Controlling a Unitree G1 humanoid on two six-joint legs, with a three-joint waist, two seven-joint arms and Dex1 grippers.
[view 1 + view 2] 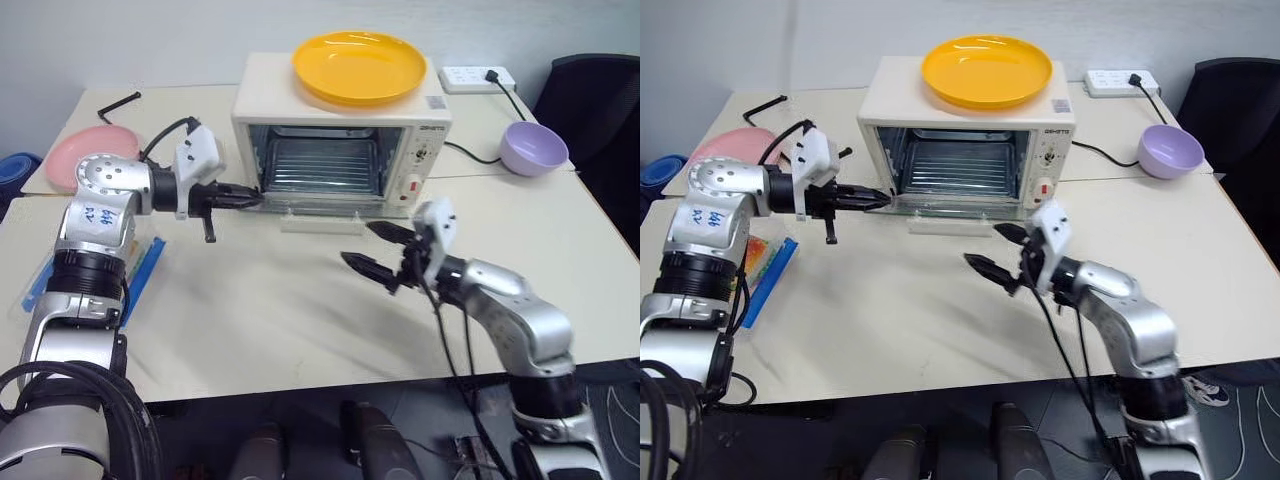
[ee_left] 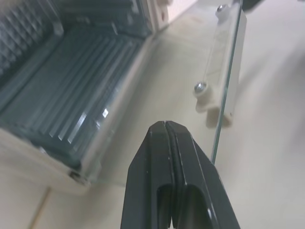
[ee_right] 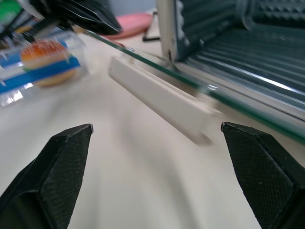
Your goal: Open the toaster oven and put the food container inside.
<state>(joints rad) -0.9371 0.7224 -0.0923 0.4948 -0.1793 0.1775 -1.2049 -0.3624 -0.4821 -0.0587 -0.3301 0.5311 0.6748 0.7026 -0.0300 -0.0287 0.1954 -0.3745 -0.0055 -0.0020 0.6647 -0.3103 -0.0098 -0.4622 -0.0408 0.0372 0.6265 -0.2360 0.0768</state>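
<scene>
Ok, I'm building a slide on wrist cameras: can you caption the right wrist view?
Open right gripper faces the toaster oven's lowered glass door; food container waits beyond.

Looks like an office or lab room set up for testing, not a real kitchen. Plain pale tabletop [image 1: 300,310] pushed against a bare grey-white wall [image 1: 150,40], with a black office chair [image 1: 590,100] at the far right corner. White power strip [image 1: 477,78] lying loose near the wall (cable trailing across the surface). Kitchen props scattered about: toaster oven [image 1: 340,135], yellow plate [image 1: 358,67], purple bowl [image 1: 533,148], pink plate [image 1: 85,152].
</scene>
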